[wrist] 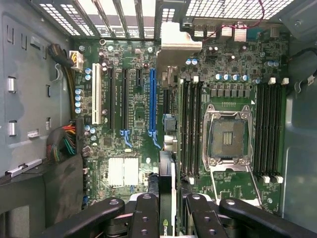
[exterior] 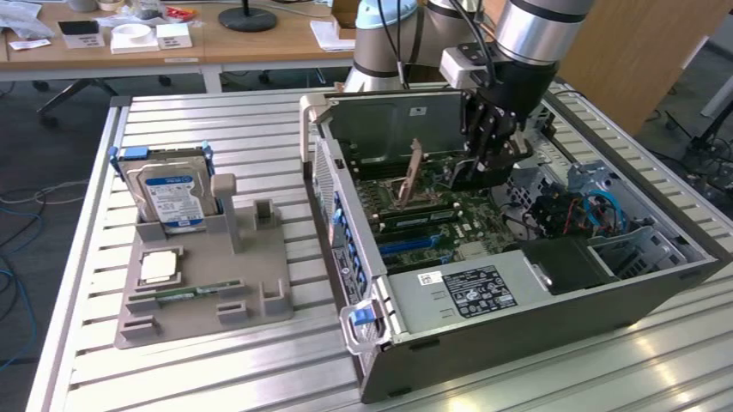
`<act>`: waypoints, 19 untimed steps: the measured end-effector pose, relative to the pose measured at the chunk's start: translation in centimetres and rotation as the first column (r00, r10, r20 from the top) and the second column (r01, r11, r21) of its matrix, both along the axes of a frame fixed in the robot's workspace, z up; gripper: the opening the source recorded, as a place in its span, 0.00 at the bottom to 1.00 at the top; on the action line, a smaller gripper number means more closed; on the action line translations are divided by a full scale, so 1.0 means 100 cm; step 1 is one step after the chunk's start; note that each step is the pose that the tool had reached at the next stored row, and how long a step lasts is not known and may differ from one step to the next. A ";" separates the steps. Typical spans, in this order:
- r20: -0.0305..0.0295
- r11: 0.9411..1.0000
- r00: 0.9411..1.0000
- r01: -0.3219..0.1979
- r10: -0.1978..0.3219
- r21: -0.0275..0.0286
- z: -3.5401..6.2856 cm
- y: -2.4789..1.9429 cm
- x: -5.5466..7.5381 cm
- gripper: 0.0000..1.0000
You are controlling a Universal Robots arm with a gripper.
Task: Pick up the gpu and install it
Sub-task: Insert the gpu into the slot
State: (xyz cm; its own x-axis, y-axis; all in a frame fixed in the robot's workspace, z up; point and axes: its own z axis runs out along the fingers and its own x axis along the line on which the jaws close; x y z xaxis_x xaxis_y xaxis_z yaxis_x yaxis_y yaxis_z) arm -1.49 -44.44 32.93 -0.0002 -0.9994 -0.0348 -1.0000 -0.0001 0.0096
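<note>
Installation stage, as judged from the scene: the gpu (wrist: 166, 171), a thin flat dark circuit card with a tan-silver metal end bracket, is clamped edge-on between the black fingers of the gripper (wrist: 167, 210). It is held inside the open grey computer case (exterior: 550, 326), above the green motherboard (wrist: 233, 191), and appears not yet seated. For seating, it is judged that the card's lower edge would need lining up with a slot and its bracket with the rear openings. In the wrist view, a long blue expansion slot (wrist: 152, 99) is seen just beside the card's line, and an empty silver processor socket (wrist: 228, 134) further off. In the exterior view, the gripper is seen deep in the case. A silver blue-labelled hard drive (exterior: 172, 197) stands in a grey holder (exterior: 246, 283) on the slatted metal desk (exterior: 229, 120), well apart.
</note>
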 end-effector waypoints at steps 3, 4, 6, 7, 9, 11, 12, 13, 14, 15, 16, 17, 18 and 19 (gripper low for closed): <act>0.000 1.000 1.000 0.000 0.000 0.000 -0.0001 0.0000 0.000 0.26; 0.000 1.000 1.000 0.000 0.000 0.000 -0.0001 0.0000 0.000 0.26; 0.000 1.000 1.000 0.000 0.000 0.000 -0.0002 0.0000 -0.001 0.26; 0.000 1.000 1.000 0.000 0.000 0.000 -0.0002 0.0000 -0.001 0.26; 0.000 1.000 1.000 0.000 0.000 0.000 -0.0004 0.0000 -0.004 0.26; 0.000 1.000 1.000 0.000 0.000 0.000 -0.0004 0.0000 -0.004 0.26; 0.000 1.000 1.000 0.000 0.000 0.000 -0.0004 0.0000 -0.004 0.26; 0.000 1.000 1.000 0.000 0.000 0.000 -0.0004 0.0000 -0.004 0.26; 0.000 1.000 1.000 0.000 0.000 0.000 -0.0005 0.0000 -0.004 0.26; 0.000 1.000 1.000 0.000 0.000 0.000 -0.0004 0.0000 -0.004 0.26; 0.000 1.000 1.000 0.000 0.000 0.000 -0.0004 0.0000 -0.004 0.26; 0.000 1.000 1.000 0.000 0.000 0.000 -0.0004 0.0000 -0.004 0.26; 0.000 1.000 1.000 0.000 0.000 0.000 -0.0004 0.0000 -0.004 0.26; 0.000 1.000 1.000 0.000 0.000 0.000 -0.0004 0.0000 -0.004 0.26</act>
State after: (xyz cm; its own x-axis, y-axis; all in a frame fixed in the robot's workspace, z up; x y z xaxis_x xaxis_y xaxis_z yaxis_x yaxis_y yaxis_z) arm -1.85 -44.44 32.88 -0.0002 -0.9994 -0.0348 -1.0000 -0.0002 0.0097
